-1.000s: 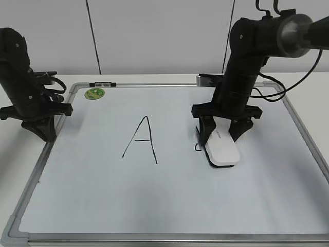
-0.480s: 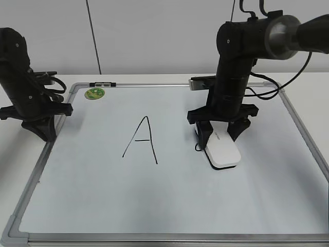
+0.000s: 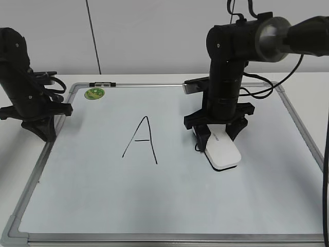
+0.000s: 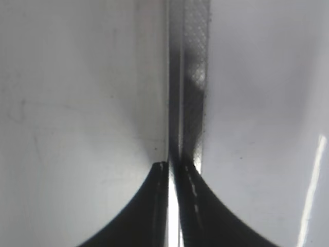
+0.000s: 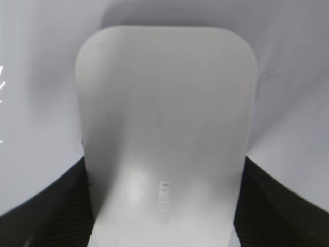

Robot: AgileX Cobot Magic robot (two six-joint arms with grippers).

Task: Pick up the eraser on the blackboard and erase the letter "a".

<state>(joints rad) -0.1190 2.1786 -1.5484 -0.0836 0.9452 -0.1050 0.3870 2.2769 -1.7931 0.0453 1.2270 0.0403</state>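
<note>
exterior view: a whiteboard (image 3: 169,206) with a grey frame lies flat on a white tabletop (image 3: 308,82). a tall black capital "a" (image 3: 141,140) is drawn left of the board's middle, and a green round sticker (image 3: 94,93) sits at the far left corner. the right pincer (image 3: 216,133) points straight down over the white eraser (image 3: 221,152), which rests on the board right of the capital letter; its two black fingers (image 3: 201,135) straddle the eraser's far end, one on each long side. a short dark mark (image 3: 196,149) shows on the board at the eraser's left edge (too little of it is exposed to read as a letter).

right wrist view: the eraser (image 5: 167,134) fills the frame, lying lengthwise between the ribbed finger pads (image 5: 61,211), which press against its two sides, so this pincer is clamped on it.

left side: the left pincer (image 3: 45,131) stands at the board's left edge, well apart from the eraser. left wrist view: its fingertips (image 4: 172,172) meet with no gap, right over the frame strip (image 4: 193,82), gripping nothing.
</note>
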